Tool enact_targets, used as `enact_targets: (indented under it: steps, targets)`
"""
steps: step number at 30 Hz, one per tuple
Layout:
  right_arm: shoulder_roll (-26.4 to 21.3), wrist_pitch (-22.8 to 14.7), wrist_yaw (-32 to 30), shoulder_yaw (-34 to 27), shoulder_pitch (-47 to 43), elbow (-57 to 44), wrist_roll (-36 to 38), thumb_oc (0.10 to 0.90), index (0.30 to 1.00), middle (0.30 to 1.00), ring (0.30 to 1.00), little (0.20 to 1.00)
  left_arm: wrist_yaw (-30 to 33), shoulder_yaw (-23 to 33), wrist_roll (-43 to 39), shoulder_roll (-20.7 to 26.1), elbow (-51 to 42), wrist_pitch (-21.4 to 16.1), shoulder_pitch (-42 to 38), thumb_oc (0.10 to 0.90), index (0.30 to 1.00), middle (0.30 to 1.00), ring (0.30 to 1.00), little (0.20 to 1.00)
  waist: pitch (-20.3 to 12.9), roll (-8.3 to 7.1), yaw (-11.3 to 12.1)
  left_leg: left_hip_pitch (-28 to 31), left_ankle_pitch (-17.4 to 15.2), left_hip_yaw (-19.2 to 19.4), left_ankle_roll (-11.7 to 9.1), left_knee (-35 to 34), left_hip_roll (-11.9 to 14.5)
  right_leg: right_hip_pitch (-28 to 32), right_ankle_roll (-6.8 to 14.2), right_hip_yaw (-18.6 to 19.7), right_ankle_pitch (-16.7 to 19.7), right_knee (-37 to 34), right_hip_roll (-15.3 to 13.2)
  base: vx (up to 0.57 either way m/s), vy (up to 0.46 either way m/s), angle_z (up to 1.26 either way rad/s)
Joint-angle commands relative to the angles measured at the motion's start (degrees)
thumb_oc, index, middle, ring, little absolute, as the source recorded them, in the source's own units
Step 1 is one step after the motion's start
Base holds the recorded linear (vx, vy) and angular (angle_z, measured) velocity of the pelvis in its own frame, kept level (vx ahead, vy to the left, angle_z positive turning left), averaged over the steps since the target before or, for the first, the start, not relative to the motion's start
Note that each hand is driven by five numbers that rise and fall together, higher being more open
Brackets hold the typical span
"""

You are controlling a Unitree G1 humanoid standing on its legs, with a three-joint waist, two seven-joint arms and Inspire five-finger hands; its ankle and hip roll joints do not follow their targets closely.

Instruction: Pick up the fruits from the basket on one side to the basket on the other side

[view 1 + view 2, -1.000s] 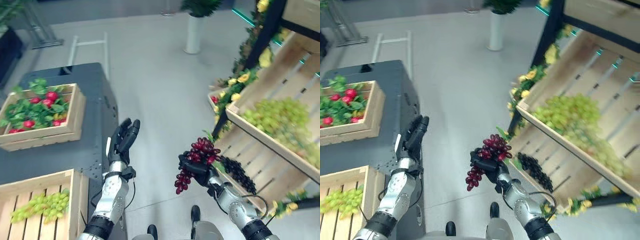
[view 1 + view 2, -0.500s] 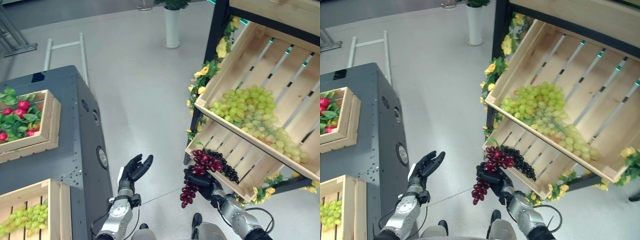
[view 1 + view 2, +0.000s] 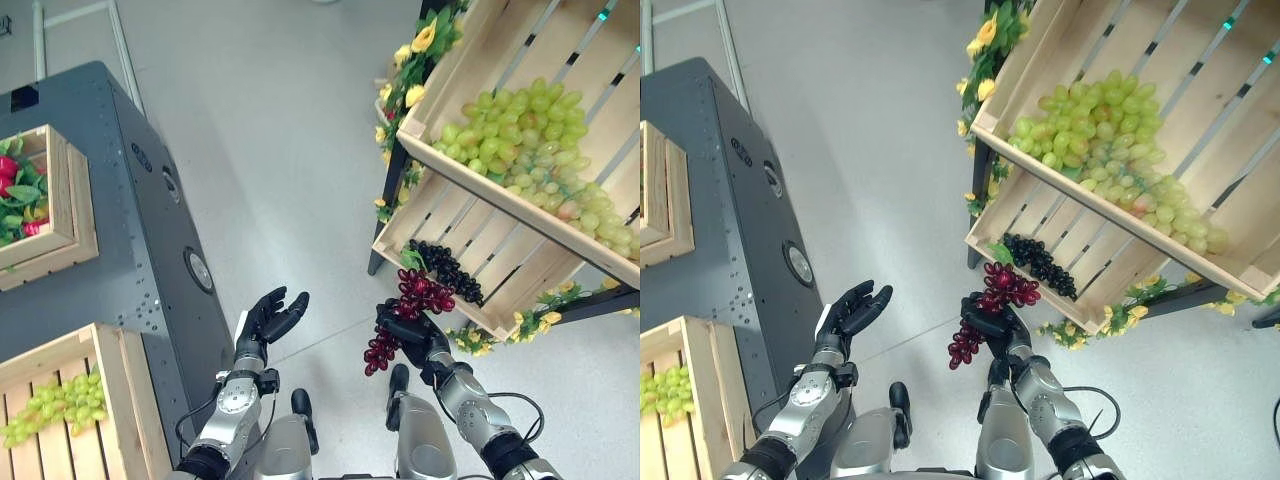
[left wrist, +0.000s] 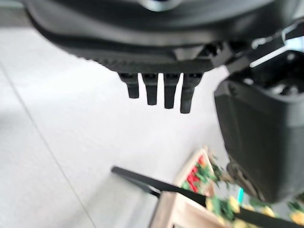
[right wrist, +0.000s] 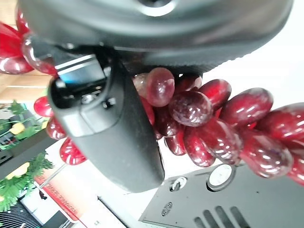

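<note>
R hand point(image 3: 408, 328), fingers clamped round a red grape bunch point(image 3: 404, 312), holds it over the floor just off the front edge of the lower shelf crate point(image 3: 462, 250), near the black grapes point(image 3: 447, 270) lying in that crate. L hand point(image 3: 268, 320) hangs palm-inward w/ fingers apart and relaxed, beside the grey cabinet point(image 3: 130, 240). Green grapes point(image 3: 530, 140) fill the upper shelf crate; a smaller green bunch point(image 3: 55, 405) lies in the crate at the cabinet's near corner.

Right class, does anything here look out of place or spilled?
Nothing is spilled. The bunch of dark red grapes hangs in the air over the floor, held by the right hand, its tail dangling below the fingers. The left hand is open, palm facing inward.
</note>
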Motion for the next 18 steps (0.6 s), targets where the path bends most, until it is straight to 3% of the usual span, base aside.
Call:
enact_targets:
  steps: [1, 2, 3, 4, 6, 7, 8, 11, 14, 18]
  targets:
    - [1.3, -7.6, -2.4, -5.1, -2.6, -5.7, 1.6, 0.400, 0.300, 0.300, 0.300, 0.300, -0.6, 2.6, -9.8, -2.3, -3.9, -4.1, 1.0, 0.800, 0.900, 0.900, 0.900, 0.900, -3.1, -1.16, -1.1, -2.4, 0.0, -5.3, -0.3, 9.9, -0.7, 8.1, -1.8, 0.6, 3.0, -6.6, 0.4, 0.09, -0.125, -0.19]
    - [1.2, -7.7, -2.4, -5.1, -2.5, -5.7, 1.7, 0.400, 0.300, 0.300, 0.300, 0.300, -0.6, 2.7, -10.2, -2.6, -3.8, -4.3, 1.2, 0.800, 0.900, 0.900, 0.900, 0.900, -3.2, -1.20, -1.0, -3.1, 1.1, -5.8, -0.6, 10.7, -0.6, 8.2, -2.0, 0.5, 3.1, -7.0, 0.5, 0.10, -0.105, -0.27]
    - [0.4, -9.0, -1.7, -5.1, -2.6, -5.2, 1.8, 0.400, 0.300, 0.300, 0.300, 0.300, -0.8, 3.4, -12.2, -4.6, -3.0, -5.7, 1.8, 0.800, 0.900, 0.900, 0.900, 0.900, -2.0, -0.55, -0.2, -7.7, 4.4, -9.8, -2.0, 14.9, -1.1, 9.3, -3.1, 1.2, 2.2, -7.5, 1.7, 0.03, -0.020, -0.23]
    - [0.2, -9.8, -1.6, -4.9, -2.9, -5.0, 1.7, 0.400, 0.300, 0.300, 0.300, 0.300, -1.0, 3.5, -13.3, -5.1, -2.7, -6.6, 1.9, 0.800, 0.900, 0.900, 0.900, 0.900, -1.4, -0.22, 0.1, -9.1, 4.8, -11.0, -2.0, 15.0, -1.7, 9.4, -3.4, 1.9, 1.6, -7.3, 2.1, 0.01, 0.050, -0.17]
    - [-0.6, -10.9, -2.5, -4.0, -6.9, -4.6, 1.3, 0.400, 0.300, 0.300, 0.300, 0.300, -0.1, 3.1, -15.0, -5.7, -2.6, -9.1, 0.4, 0.800, 0.900, 0.900, 0.900, 0.900, 0.6, 1.48, 1.3, -11.7, 7.7, -13.2, -2.1, 8.3, -3.8, 8.1, -3.4, 3.7, 0.4, -6.2, 3.6, -0.18, 0.164, -0.30]
    - [-0.8, -10.5, -3.0, -4.0, -10.1, -3.9, 0.5, 0.400, 0.300, 0.300, 0.300, 0.300, 1.2, 3.2, -15.8, -5.7, -2.5, -9.3, -1.2, 0.800, 0.900, 0.900, 0.900, 0.900, 1.1, 1.58, 1.1, -10.3, 3.9, -12.0, 0.6, 5.1, -4.8, 5.1, -3.4, 4.4, -0.7, -3.9, 3.6, -0.23, 0.157, -0.84]
    - [-1.1, -10.8, -3.4, -4.3, -10.5, -4.4, 1.0, 0.400, 0.300, 0.300, 0.300, 0.300, 2.0, 2.9, -15.3, -5.0, -2.3, -8.6, -2.4, 0.800, 0.900, 0.900, 0.900, 0.900, 1.5, 1.39, 0.6, -10.6, 2.3, -11.0, 0.8, 5.7, -4.9, 2.4, -3.2, 3.4, -0.4, -1.9, 2.3, -0.11, 0.092, -1.08]
    - [-2.3, -13.4, -3.4, -4.6, -12.4, -5.3, 2.3, 0.400, 0.300, 0.300, 0.300, 0.300, 3.6, 1.4, -13.3, -4.3, -3.2, -8.7, -5.4, 0.800, 0.900, 0.900, 0.900, 0.900, 4.1, 1.54, -0.2, -14.0, 0.7, -11.8, 1.7, 9.1, -6.3, -3.3, -3.3, 3.9, -0.6, 3.8, 2.1, -0.13, 0.020, -0.81]
    - [-3.2, -16.9, -5.3, -6.0, -14.7, -5.6, 1.1, 0.400, 0.300, 0.300, 0.300, 0.300, 4.4, -0.5, -11.6, -4.1, -4.4, -8.5, -6.9, 0.800, 0.900, 0.900, 0.900, 0.900, 4.2, 1.81, -0.4, -17.1, -0.4, -11.4, 2.0, 11.5, -6.8, -6.5, -3.6, 3.8, -1.0, 5.8, 2.0, -0.05, 0.020, 0.26]
    - [-5.7, -18.1, -7.8, -9.4, -18.0, -6.5, 0.0, 0.400, 0.300, 0.300, 0.300, 0.300, 5.3, -2.7, -9.5, -4.2, -5.7, -7.7, -6.3, 0.800, 0.900, 0.900, 0.900, 0.900, 4.2, 2.39, -0.5, -20.7, -2.6, -11.6, 2.2, 16.2, -6.9, -9.2, -4.8, 3.6, -2.5, 9.4, 1.9, 0.01, 0.035, 0.11]
